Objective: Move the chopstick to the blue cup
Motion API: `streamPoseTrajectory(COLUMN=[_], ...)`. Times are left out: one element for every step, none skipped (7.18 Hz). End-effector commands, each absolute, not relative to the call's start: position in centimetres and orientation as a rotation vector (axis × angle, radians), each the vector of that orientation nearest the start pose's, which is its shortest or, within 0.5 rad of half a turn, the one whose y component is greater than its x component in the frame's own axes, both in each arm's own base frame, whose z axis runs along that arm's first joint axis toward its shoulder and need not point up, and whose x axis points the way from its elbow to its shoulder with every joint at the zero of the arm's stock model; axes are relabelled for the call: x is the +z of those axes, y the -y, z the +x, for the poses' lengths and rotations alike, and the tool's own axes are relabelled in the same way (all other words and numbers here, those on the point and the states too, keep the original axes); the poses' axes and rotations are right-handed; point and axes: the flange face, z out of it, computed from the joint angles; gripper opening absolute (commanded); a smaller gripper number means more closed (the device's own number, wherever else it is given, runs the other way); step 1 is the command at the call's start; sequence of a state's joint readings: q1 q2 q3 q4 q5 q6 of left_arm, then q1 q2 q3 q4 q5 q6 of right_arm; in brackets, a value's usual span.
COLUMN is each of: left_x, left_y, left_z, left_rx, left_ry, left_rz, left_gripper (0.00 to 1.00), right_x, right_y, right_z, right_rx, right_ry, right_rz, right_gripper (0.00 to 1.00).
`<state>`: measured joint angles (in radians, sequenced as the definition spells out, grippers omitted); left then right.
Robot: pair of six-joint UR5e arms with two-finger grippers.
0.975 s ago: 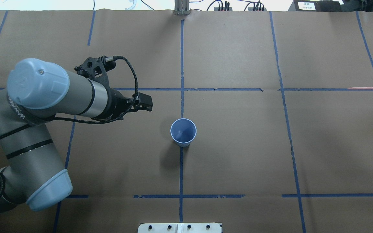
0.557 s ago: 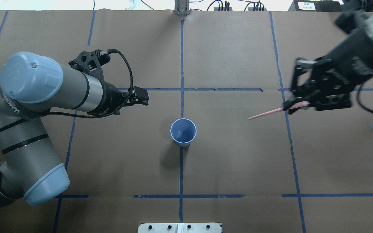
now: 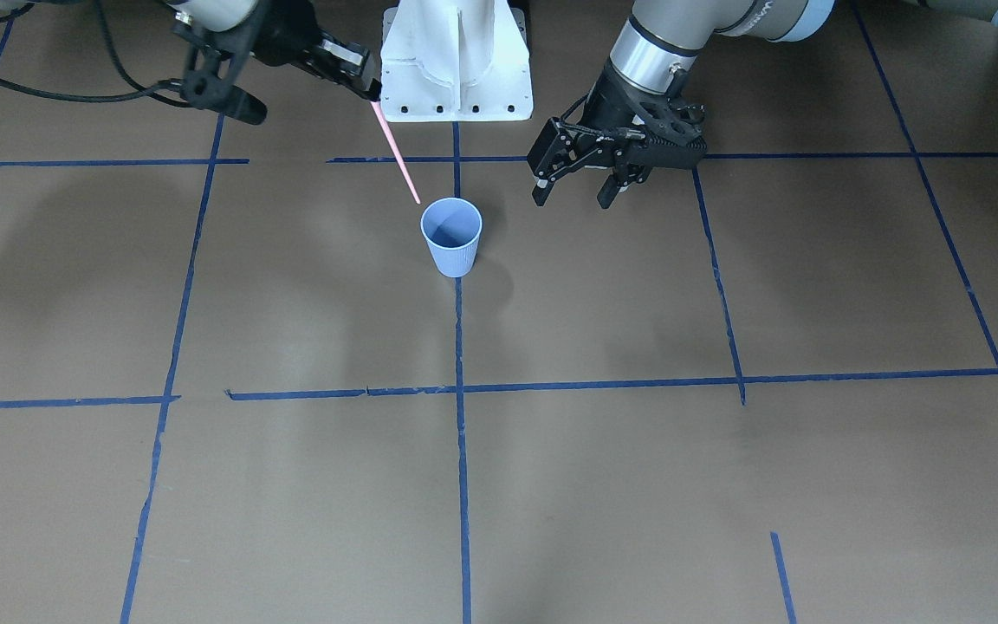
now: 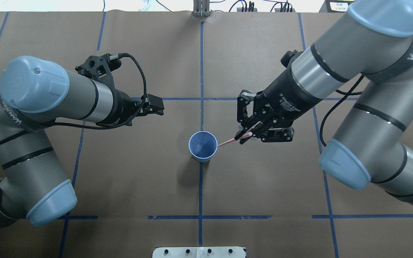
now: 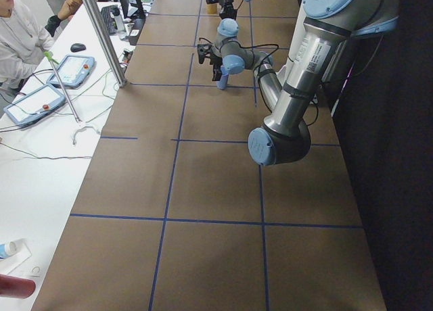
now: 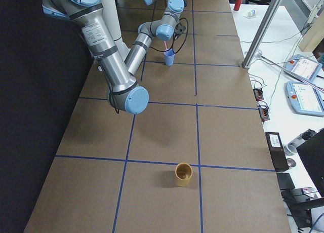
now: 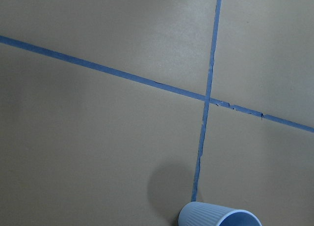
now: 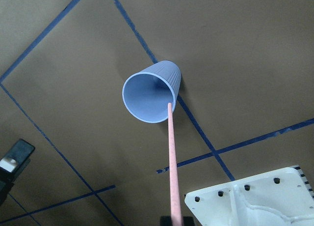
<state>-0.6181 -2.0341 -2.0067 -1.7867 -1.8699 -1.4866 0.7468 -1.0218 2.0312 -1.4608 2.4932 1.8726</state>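
Ribbed pale-blue cup (image 3: 451, 236) stands upright on the brown-papered table (image 3: 638, 468). A thin, straight pink chopstick (image 3: 397, 156) slants down, lower tip at the cup's rim, upper end pinched by the right gripper (image 4: 245, 137). The left gripper (image 3: 573, 196) hangs nearby, fingers spread.

My left arm (image 4: 27, 157) and right arm (image 4: 371, 118) are grey tubes with pale blue caps and silver bands. The left gripper (image 3: 571, 201) and right gripper (image 4: 243, 138) are black, there is a braided cable (image 4: 144, 77), and the white lettering (image 4: 289, 104) is perhaps a maker's name.

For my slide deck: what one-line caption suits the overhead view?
Right gripper holds a pink chopstick, its tip by the blue cup rim; left gripper hovers open nearby.
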Motion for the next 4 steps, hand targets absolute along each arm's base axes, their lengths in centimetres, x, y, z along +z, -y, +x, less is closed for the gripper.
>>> streamPoseTrajectory(left_x=[18.9, 18.9, 19.0, 19.0], left_y=[41.2, 41.2, 41.2, 41.2], left_z=[39.9, 40.0, 40.0, 40.0], left_rx=[-0.310, -0.310, -0.311, -0.311], left_ry=[-1.133, -1.132, -1.131, -1.131], left_rz=[0.129, 0.128, 0.127, 0.127], left_gripper=[1.00, 1.00, 1.00, 1.00], right_x=[11.7, 11.7, 11.1, 11.3], right_y=[40.1, 39.9, 40.2, 40.6], right_z=[-37.2, -38.0, -39.3, -40.7], right_rx=[0.382, 0.390, 0.405, 0.411], right_ry=[1.187, 1.184, 1.185, 1.168], right_rz=[-0.577, -0.558, -0.528, -0.532], right_gripper=[0.02, 0.02, 0.03, 0.03])
